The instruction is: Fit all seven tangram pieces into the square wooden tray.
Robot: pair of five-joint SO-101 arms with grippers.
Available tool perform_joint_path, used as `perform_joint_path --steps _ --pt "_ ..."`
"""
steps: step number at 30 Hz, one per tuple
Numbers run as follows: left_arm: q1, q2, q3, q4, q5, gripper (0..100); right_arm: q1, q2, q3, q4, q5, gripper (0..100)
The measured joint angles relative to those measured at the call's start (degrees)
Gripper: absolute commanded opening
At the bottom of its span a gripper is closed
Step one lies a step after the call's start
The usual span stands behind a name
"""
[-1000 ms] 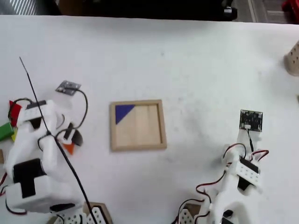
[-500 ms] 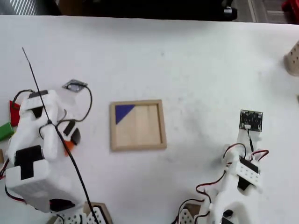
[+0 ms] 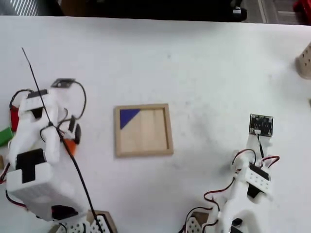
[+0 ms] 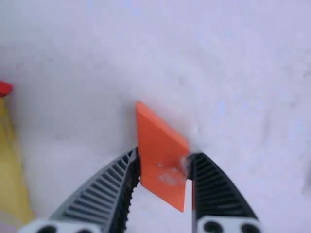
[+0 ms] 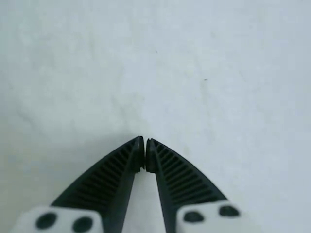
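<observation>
A: How far along was it, starting from the big things?

B: The white counter carried the tray near its middle, and the tray was nearly bare. One piece sat in it: the blue piece, a triangle tucked into the far left corner. By my count, that made one of seven fitted.

A: And the rest?

B: Well apart from the tray, at the counter's left edge, lay a red piece and a green piece. The left wrist view also caught a yellow piece at its border. I could not find the others.

A: Was anything in hand?

B: Yes. The left claw was closed on the orange piece, pinching it by two opposite edges, low over the counter to the left of the tray. I could not tell whether it touched the surface.

A: The other claw?

B: The right claw was pressed together with nothing in it, over bare counter on the right.

A: So what was left?

B: I judged the orange piece was next to go in, with five more after it.
</observation>
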Motion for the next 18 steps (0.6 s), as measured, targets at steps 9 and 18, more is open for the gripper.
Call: perform_joint_path --steps 9,18 --pt "2.46 0.0 -7.56 12.22 16.88 12 0.0 0.0 0.0 0.0 0.0 2.1" --pt "19.78 0.0 -20.04 19.16 17.49 13 0.0 0.0 0.0 0.0 0.0 2.1"
